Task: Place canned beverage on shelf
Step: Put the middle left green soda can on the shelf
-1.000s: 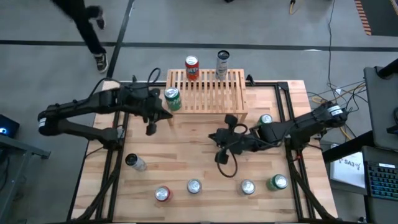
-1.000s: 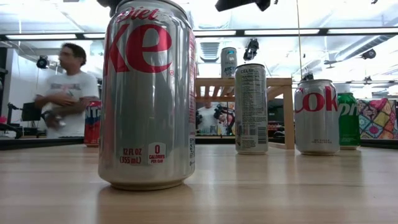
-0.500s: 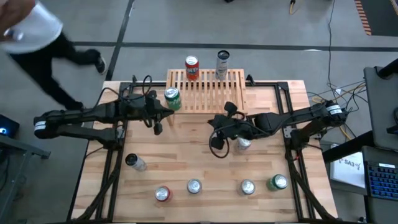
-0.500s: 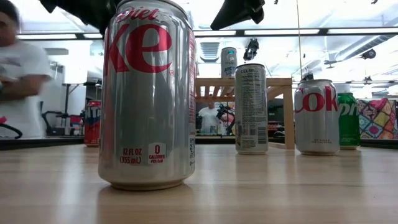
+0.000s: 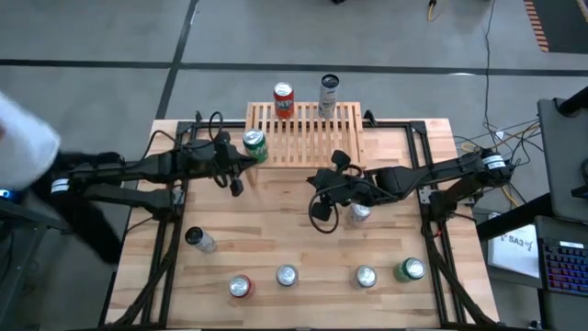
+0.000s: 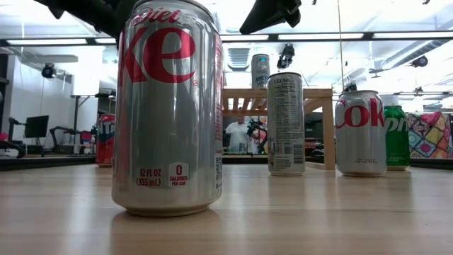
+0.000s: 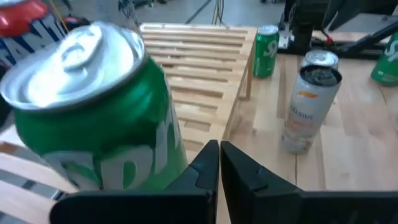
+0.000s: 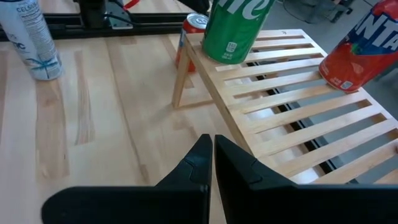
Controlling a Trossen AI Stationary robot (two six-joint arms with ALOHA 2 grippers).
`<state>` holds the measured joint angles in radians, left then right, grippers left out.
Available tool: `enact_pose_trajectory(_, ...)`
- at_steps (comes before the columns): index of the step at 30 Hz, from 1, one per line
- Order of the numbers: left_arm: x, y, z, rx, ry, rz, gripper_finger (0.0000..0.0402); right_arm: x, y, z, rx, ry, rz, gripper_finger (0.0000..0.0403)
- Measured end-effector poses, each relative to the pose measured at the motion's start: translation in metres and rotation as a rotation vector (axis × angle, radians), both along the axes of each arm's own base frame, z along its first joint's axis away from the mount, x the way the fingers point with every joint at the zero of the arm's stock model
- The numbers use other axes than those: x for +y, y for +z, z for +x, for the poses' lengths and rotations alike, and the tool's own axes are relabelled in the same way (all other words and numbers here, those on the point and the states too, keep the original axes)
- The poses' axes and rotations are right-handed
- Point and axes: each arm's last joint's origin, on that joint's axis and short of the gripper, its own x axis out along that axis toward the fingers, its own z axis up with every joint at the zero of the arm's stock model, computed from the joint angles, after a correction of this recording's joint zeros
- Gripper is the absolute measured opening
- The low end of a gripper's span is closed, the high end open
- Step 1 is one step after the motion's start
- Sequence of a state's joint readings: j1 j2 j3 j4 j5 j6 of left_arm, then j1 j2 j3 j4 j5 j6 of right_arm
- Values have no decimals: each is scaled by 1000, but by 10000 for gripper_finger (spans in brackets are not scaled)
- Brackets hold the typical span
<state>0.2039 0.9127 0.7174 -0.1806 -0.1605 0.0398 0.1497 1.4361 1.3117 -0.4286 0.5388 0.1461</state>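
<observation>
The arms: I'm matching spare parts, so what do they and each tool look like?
Both arms are dark, slim and jointed, with black cables looping near the wrists. The left tool and the right tool each end in two matte black, wedge-shaped fingers. Each arm has a white band near its base.

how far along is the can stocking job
Done: red can, silver can and green can stand on the shelf. In hand: nothing; left gripper and right gripper are shut, empty. Left: nine cans on the table.

Twelve aluminium beverage cans (image 5: 287, 275), one low light-wood slatted shelf (image 5: 305, 134), and two dark robot arms (image 5: 138, 169) are present.
</observation>
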Motion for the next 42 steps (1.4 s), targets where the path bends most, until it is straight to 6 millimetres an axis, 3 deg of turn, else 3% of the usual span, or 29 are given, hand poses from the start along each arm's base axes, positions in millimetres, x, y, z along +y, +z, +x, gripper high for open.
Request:
enact_pose_trajectory(16,3,-1,2,-4,67,30,0,0,-1,0,2,-1,-1,9)
enact_pose_trajectory(31,10,-15,18,83,164,85,0,0,-1,0,3,-1,-1,9)
enact_pose_trajectory(42,11,-18,20,119,144,125,0,0,-1,0,4,-1,-1,9)
